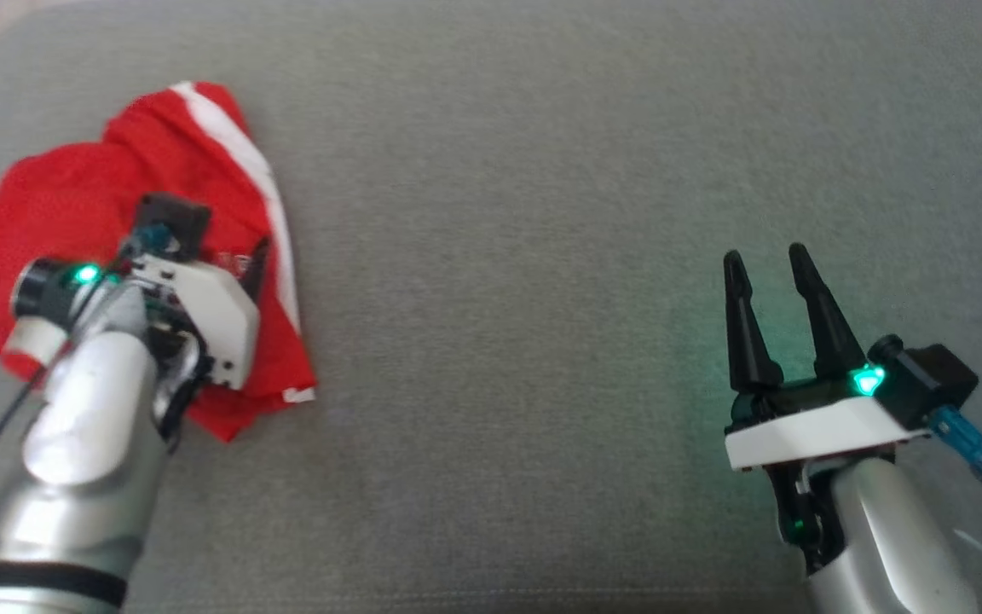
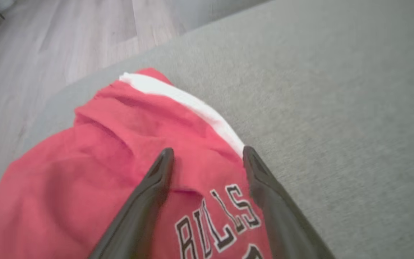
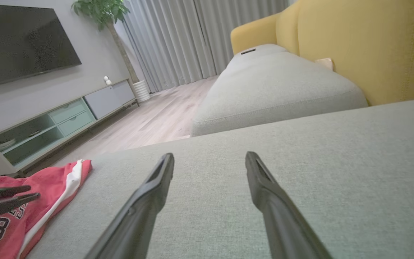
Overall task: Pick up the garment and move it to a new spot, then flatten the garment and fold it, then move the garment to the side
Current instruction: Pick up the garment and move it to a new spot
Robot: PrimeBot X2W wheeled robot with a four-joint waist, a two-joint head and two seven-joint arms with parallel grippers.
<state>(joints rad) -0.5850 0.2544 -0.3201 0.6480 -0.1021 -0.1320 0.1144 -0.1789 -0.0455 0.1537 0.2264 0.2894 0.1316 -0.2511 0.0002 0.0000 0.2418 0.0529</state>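
1. left claw (image 2: 207, 160): spread wide, gripping nothing, fingertips astride a soft ridge of the garment (image 1: 73, 188).
2. right claw (image 1: 766, 256): equally wide, empty, over bare weave near the cushion's (image 1: 542, 170) right edge.
3. garment: crumpled red knit, white band, bold lettering, bunched at the cushion's left edge.
4. risk: a shallow pinch may catch one thin layer, and the slack cloth could slip out or slide off that edge.

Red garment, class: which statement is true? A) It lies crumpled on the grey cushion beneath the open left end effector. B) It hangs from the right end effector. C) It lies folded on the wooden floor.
A: the garment lies bunched on the grey cushion with the open left end effector over it; the right end effector stands apart, empty.
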